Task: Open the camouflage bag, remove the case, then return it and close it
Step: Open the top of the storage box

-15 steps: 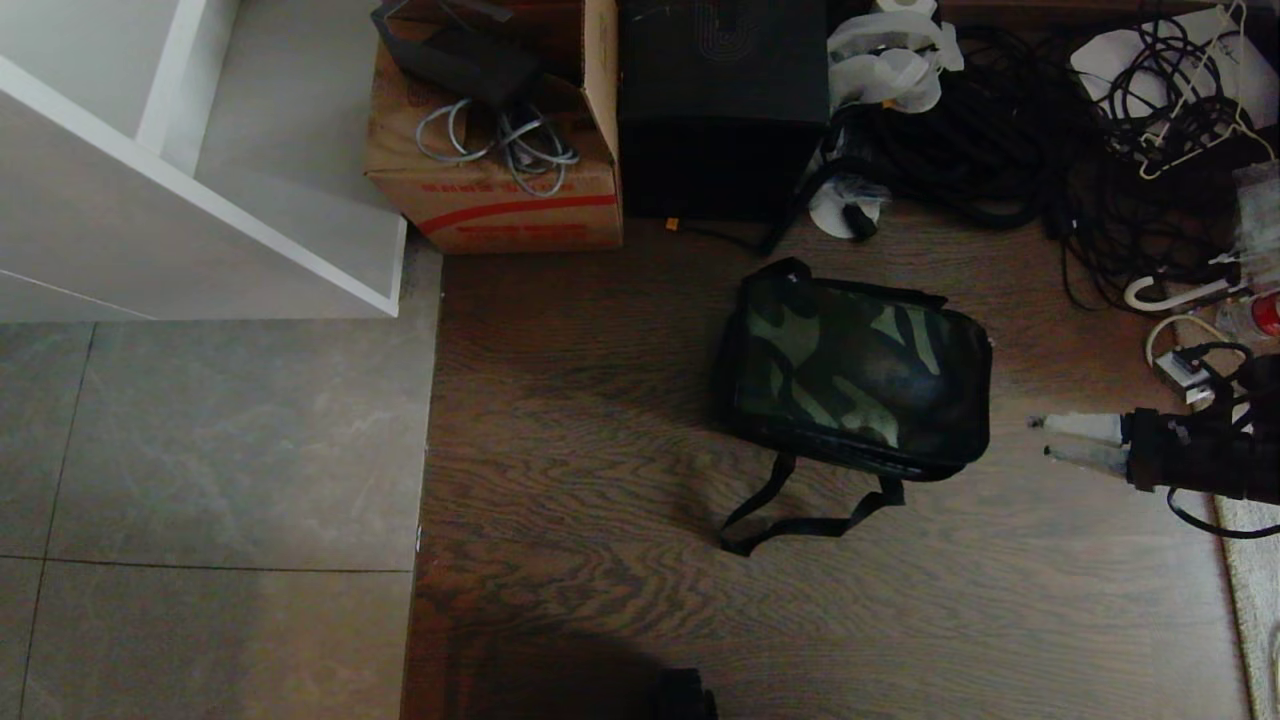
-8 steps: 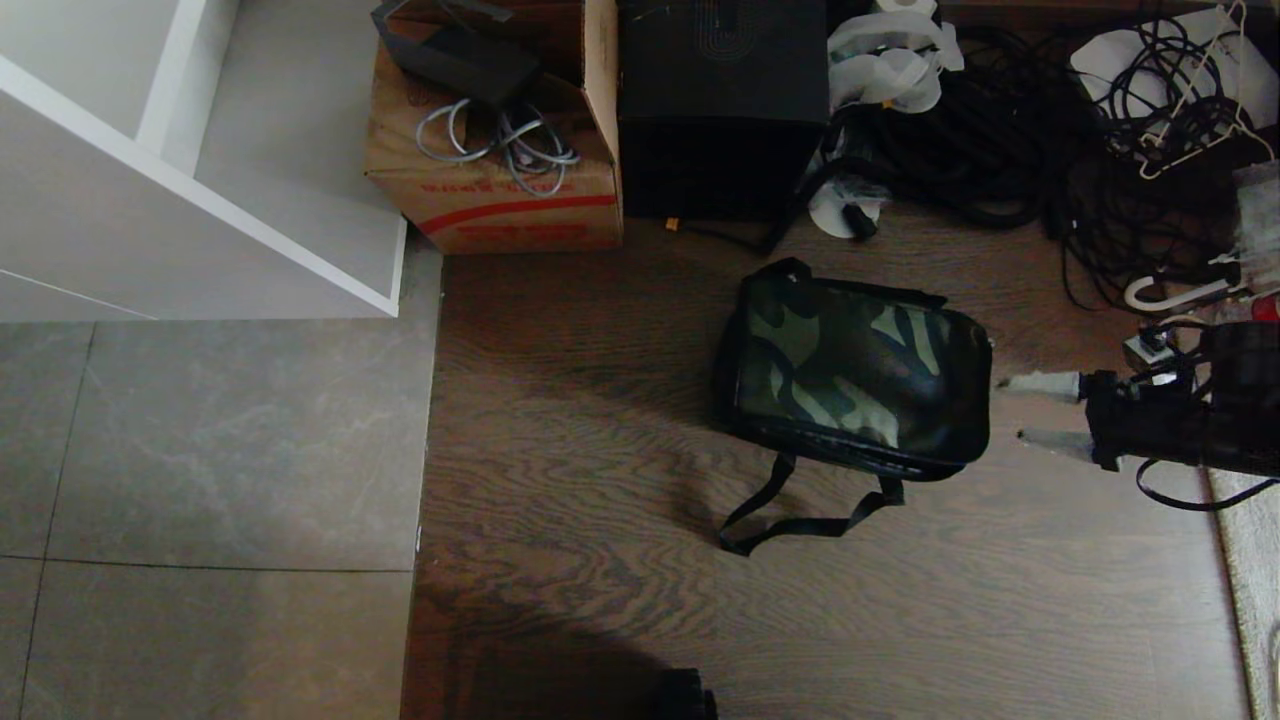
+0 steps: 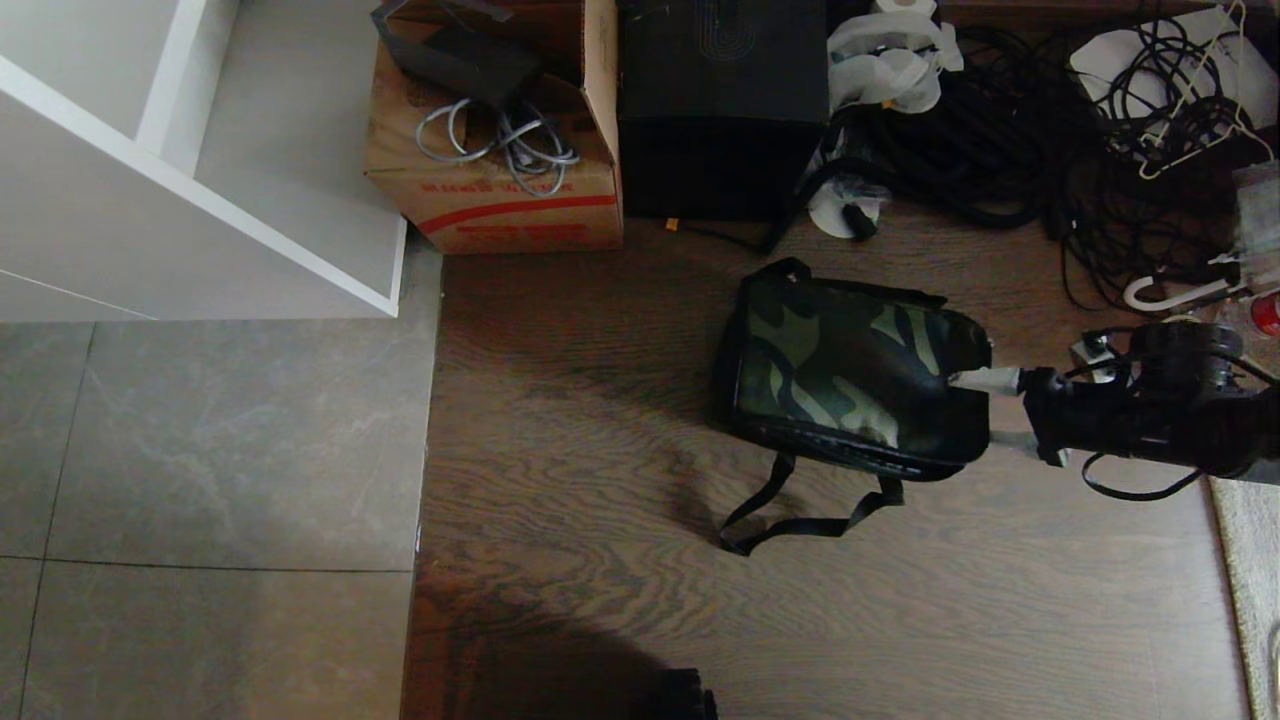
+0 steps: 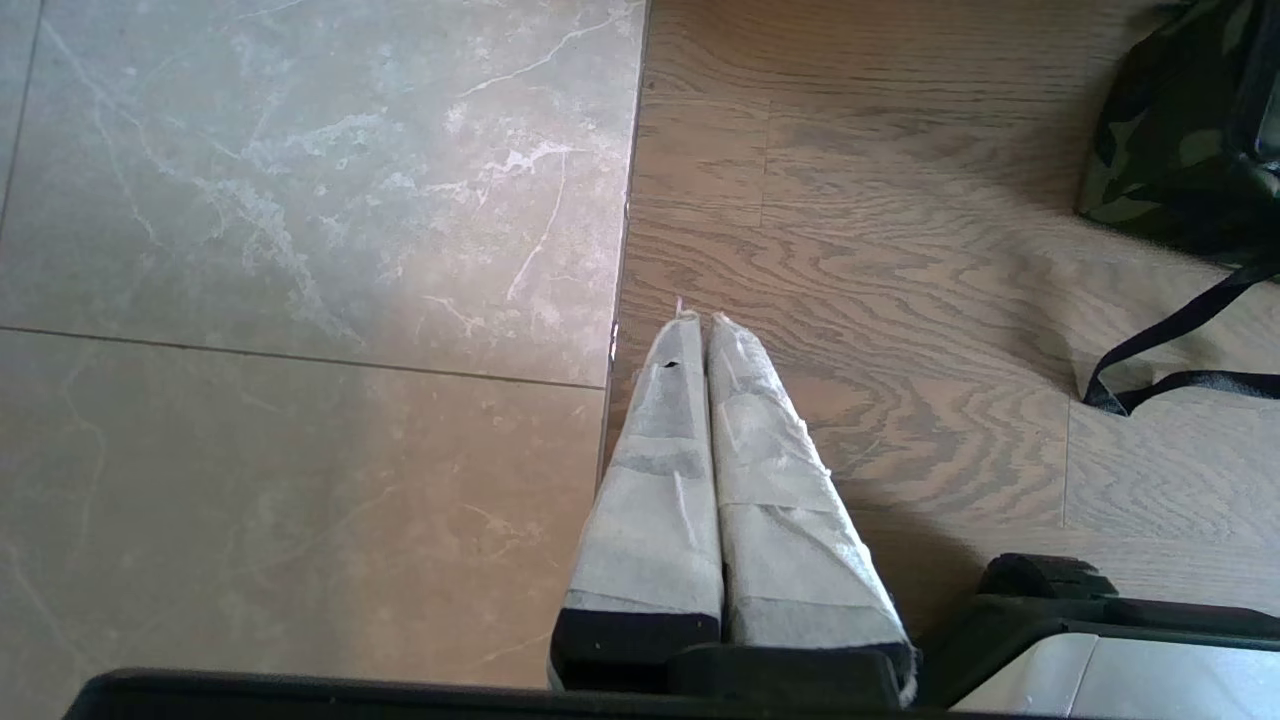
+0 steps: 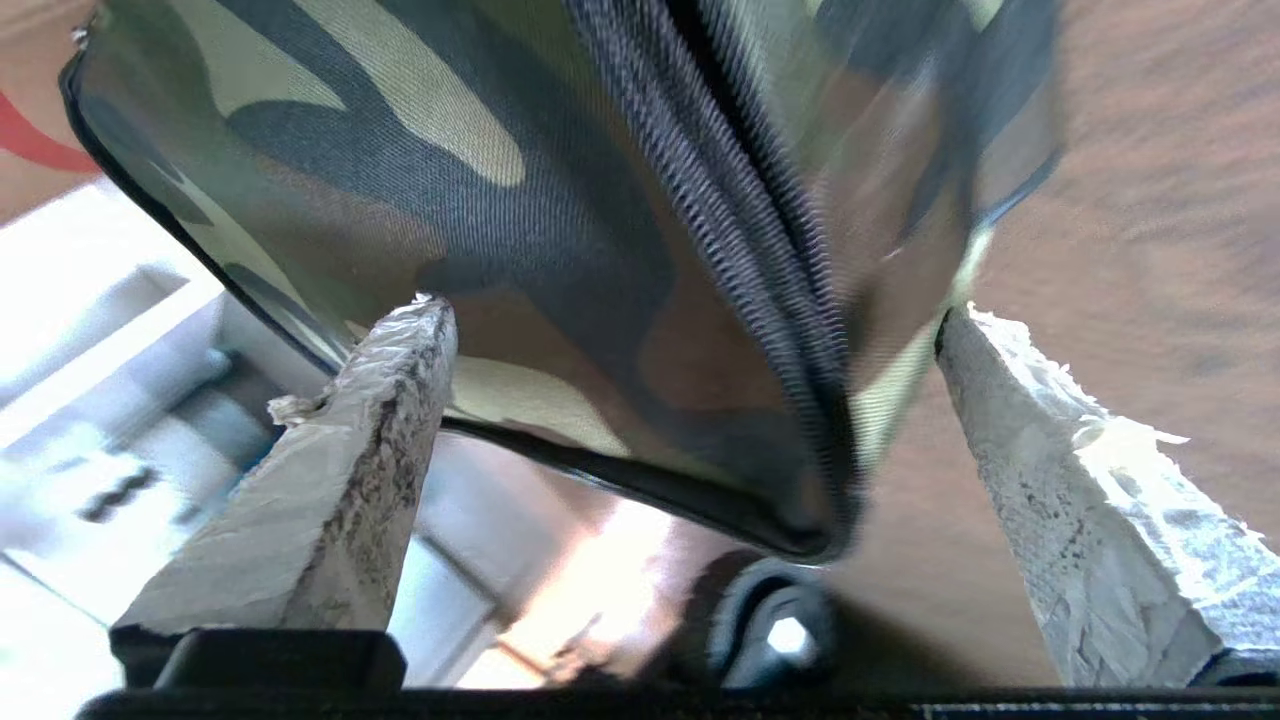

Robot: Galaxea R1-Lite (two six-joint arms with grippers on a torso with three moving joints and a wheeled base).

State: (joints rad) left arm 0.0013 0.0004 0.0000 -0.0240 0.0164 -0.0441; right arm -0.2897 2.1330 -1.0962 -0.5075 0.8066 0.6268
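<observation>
Boxy soft green-black-tan camouflage bag [image 3: 855, 375] with black trim lies shut on the dark wood-grain floor [image 3: 600, 600], its black shoulder strap [image 3: 800, 515] trailing toward the robot. Black rigid case not visible anywhere; cannot tell if it is inside.

Right gripper [image 3: 985, 408] at the bag's right edge, fingers spread wide: upper white-taped finger tip overlaps the bag's right rim, lower one partly hidden behind the bag's corner. Right wrist view: the two fingers [image 5: 340, 480] straddle the bag's corner and its black zipper [image 5: 750, 260]; contact hard to judge, that view is motion-blurred, no zipper pull made out. Arm cut off at the frame's right edge.

Left gripper [image 4: 700, 325] parked high over the seam between grey stone tiles [image 4: 300, 250] and wood, taped fingers pressed together, empty; not in the head view.

Behind the bag: brown cardboard carton [image 3: 495, 190] with cables, tall plain black box [image 3: 720, 110], tangled black cables [image 3: 1000, 140]. White shelf unit [image 3: 150, 200] cut off at the left.
</observation>
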